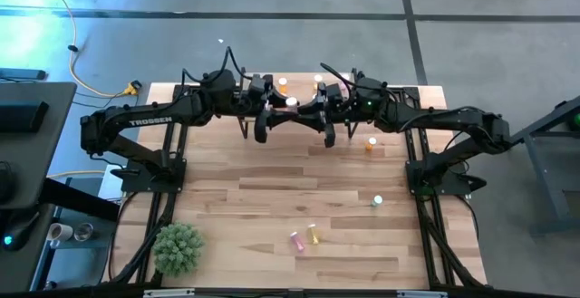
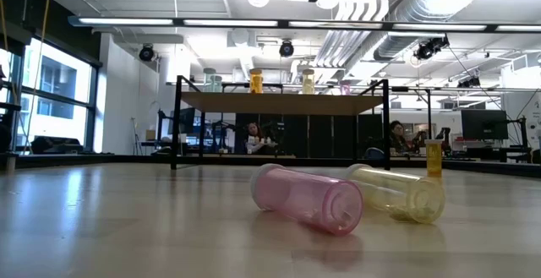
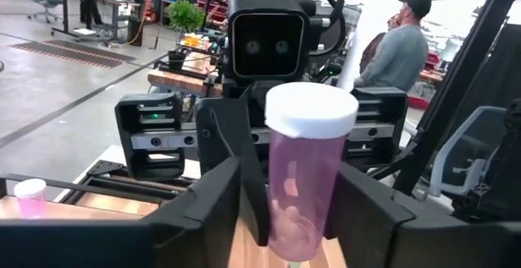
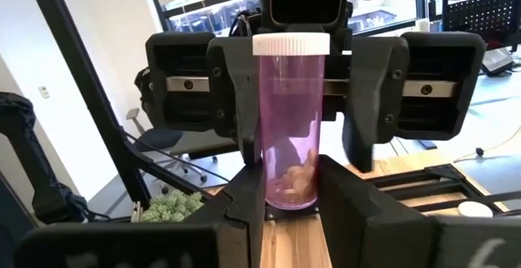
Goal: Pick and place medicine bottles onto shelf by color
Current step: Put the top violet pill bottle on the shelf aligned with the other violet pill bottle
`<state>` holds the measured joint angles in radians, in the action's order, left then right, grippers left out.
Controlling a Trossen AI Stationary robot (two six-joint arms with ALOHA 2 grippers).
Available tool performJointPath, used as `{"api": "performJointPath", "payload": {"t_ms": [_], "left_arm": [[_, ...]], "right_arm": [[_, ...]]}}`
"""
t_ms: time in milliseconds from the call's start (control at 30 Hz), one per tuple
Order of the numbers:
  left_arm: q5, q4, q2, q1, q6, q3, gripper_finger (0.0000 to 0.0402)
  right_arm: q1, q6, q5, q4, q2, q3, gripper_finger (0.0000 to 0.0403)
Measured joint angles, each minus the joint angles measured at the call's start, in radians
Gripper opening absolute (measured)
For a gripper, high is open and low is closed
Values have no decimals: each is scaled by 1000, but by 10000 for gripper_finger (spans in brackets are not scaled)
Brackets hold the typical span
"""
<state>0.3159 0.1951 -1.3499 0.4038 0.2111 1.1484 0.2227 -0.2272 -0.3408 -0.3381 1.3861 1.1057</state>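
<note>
A handover is under way above the shelf [image 1: 299, 94] at the desk's [image 1: 272, 189] far edge: both grippers meet on one pink bottle [image 4: 288, 125], held upright in mid-air. The right gripper [image 4: 289, 195] has its fingers clamped on the bottle's lower body. The left gripper [image 3: 289, 219] has fingers around it, slightly apart; whether they grip, I cannot tell. Next, one must let go.
</note>
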Motion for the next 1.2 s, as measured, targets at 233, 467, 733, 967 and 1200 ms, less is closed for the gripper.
{"api": "performJointPath", "payload": {"t_ms": [233, 467, 733, 967, 1200], "left_arm": [[2, -2, 0, -1, -13, 0, 104], [-8, -6, 0, 0, -13, 0, 89], [-21, -26, -1, 1, -44, -1, 87], [-100, -81, -1, 3, -96, -1, 86], [-141, -164, -1, 2, -152, -1, 86]], "right_arm": [[1, 0, 6, 9, 0, 0, 99], [0, -11, 46, 24, -1, 0, 118], [4, -77, 47, 118, -4, 0, 119], [24, -89, 45, 250, -10, 0, 120], [61, -86, 47, 454, -87, 0, 119]]}}
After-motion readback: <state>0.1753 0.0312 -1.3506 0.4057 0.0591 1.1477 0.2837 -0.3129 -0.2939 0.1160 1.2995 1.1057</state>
